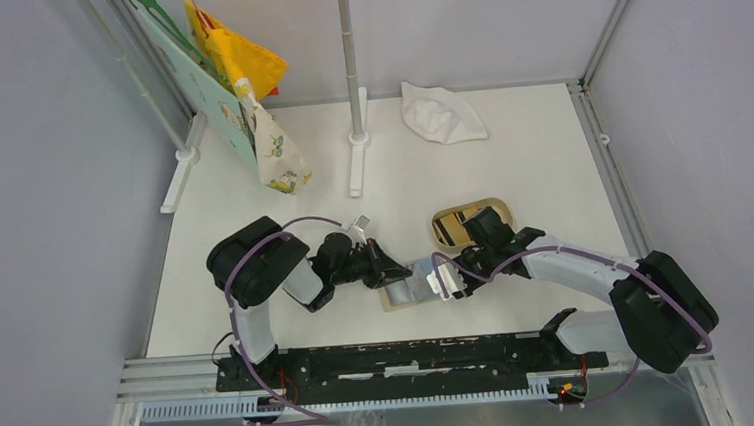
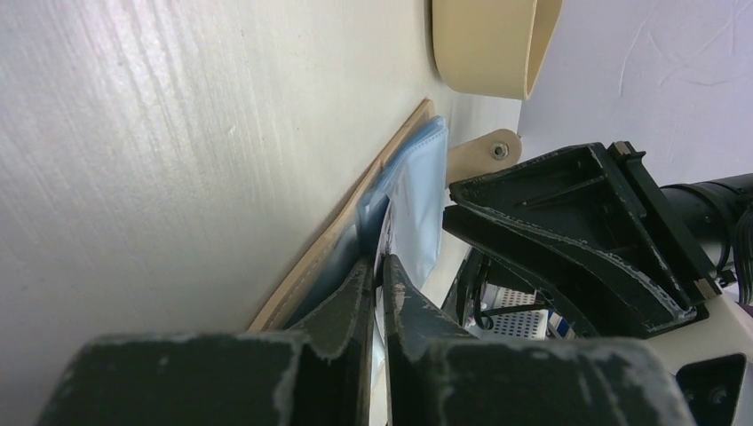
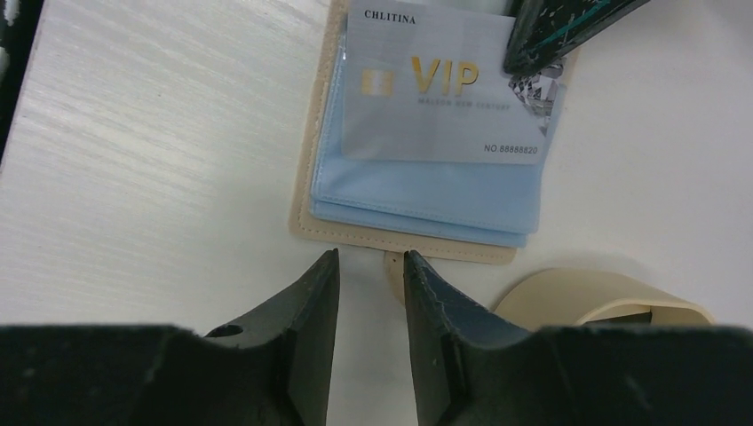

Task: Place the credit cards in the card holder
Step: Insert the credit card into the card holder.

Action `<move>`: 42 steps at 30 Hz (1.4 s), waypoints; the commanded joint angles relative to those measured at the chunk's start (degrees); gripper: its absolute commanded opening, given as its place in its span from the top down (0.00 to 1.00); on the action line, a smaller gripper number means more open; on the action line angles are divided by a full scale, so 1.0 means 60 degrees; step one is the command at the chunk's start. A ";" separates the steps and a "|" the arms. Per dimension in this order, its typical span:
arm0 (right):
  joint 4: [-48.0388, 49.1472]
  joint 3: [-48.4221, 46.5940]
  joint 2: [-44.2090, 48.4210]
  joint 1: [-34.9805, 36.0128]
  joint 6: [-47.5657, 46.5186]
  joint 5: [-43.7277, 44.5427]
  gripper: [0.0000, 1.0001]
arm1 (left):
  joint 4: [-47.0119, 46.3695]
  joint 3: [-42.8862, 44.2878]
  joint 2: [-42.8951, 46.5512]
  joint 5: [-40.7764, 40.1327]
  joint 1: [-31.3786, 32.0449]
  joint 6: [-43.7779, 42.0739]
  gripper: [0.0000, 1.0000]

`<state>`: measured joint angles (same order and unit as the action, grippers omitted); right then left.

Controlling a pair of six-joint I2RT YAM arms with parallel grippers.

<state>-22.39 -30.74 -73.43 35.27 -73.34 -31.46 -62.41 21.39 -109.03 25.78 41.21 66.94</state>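
The beige card holder (image 3: 417,191) lies open and flat on the white surface (image 3: 160,133), its light blue pocketed lining facing up. A grey-white card (image 3: 426,98) with VIP in gold rests on the lining, square with the holder

Over the card holder (image 1: 409,291): crowded. The left pincer (image 2: 377,266) reaches in from the left onto a corner of the grey-white card (image 3: 435,98), with its jaws shut.
Right edge: the right pincer (image 3: 371,262) sits just short of the holder, jaws apart and empty.
Between pincers: only a narrow strip of blue lining is uncovered.
Tray side: the tan oval tray (image 1: 465,204) lies just beyond the right pincer and blocks a low pass there.
Near edge: closed off by the rail (image 1: 393,357) and the arm bases.
Far worktop (image 1: 531,172): bare and passable up to the white cloth (image 1: 441,113).
Far left: the pole stand (image 1: 355,124) and hanging bags (image 1: 244,92) stand in the way.
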 commanded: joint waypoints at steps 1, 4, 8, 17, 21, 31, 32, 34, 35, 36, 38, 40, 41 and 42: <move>-0.0540 -0.0439 0.0489 0.0048 -0.0135 -0.0510 0.61 | 0.0680 0.0147 -0.0115 -0.0139 -0.0042 -0.0790 0.86; -0.0520 -0.0497 0.0715 0.0060 -0.0091 -0.1117 0.63 | 0.0766 0.0220 -0.0108 -0.0148 -0.0042 -0.0874 0.84; -0.0265 -0.0733 0.0891 0.0591 0.0308 -0.1456 0.70 | 0.0956 0.0298 -0.0070 -0.0166 -0.0043 -0.0999 0.82; 0.0046 -0.2264 -0.0337 0.3327 0.0615 0.0933 0.90 | 0.0901 0.0296 -0.0119 -0.0146 -0.0046 -0.1076 0.81; 0.0326 -0.2870 -0.1325 0.4147 0.0966 0.2467 0.93 | 0.1010 0.0302 -0.0071 -0.0155 -0.0054 -0.1165 0.81; 0.1284 -0.2849 -0.2283 0.4769 0.1436 0.4721 0.93 | 0.0957 0.0299 -0.0048 -0.0128 -0.0057 -0.1208 0.80; 0.1300 -0.2820 -0.2342 0.4799 0.1403 0.4811 0.93 | 0.0954 0.0297 -0.0037 -0.0123 -0.0057 -0.1217 0.80; 0.1397 -0.2724 -0.2448 0.4865 0.1375 0.4942 0.93 | 0.0929 0.0303 -0.0045 -0.0122 -0.0045 -0.1212 0.80; 0.1428 -0.2690 -0.2478 0.4886 0.1383 0.4964 0.93 | 0.0925 0.0292 -0.0041 -0.0113 -0.0055 -0.1210 0.80; 0.1439 -0.2674 -0.2523 0.4896 0.1393 0.4987 0.93 | 0.0925 0.0288 -0.0040 -0.0108 -0.0050 -0.1210 0.80; 0.1444 -0.2655 -0.2595 0.4918 0.1434 0.5030 0.93 | 0.0912 0.0288 -0.0054 -0.0107 -0.0057 -0.1210 0.80; 0.1488 -0.2609 -0.2615 0.4918 0.1447 0.5093 0.93 | 0.0883 0.0288 -0.0058 -0.0086 -0.0057 -0.1210 0.80; 0.1516 -0.2572 -0.2626 0.4918 0.1471 0.5132 0.93 | 0.0870 0.0288 -0.0068 -0.0079 -0.0061 -0.1210 0.80; 0.1519 -0.2540 -0.2632 0.4916 0.1464 0.5177 0.93 | 0.0866 0.0288 -0.0065 -0.0078 -0.0050 -0.1210 0.80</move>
<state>-15.84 -46.54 -88.99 64.51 -65.54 -3.25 -60.49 23.09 -109.03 26.81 41.17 64.16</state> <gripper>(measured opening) 0.069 0.197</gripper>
